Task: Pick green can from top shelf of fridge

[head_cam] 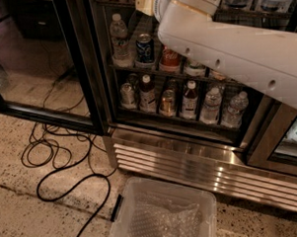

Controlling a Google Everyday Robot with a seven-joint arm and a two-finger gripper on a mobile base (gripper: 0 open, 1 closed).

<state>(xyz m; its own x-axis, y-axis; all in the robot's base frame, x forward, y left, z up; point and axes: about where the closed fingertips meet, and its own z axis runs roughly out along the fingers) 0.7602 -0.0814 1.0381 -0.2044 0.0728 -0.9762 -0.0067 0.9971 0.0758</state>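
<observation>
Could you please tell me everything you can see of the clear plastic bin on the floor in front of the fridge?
The plastic bin is a translucent, open-topped rectangular tub with rounded corners and a dark clip on its left end. Something crinkled and clear, like bubble wrap, lies inside. It stands upright on the speckled floor, just before the louvred steel grille of the fridge. Its near edge is cut off by the picture. The gripper is far above it, by the upper racks.
</observation>
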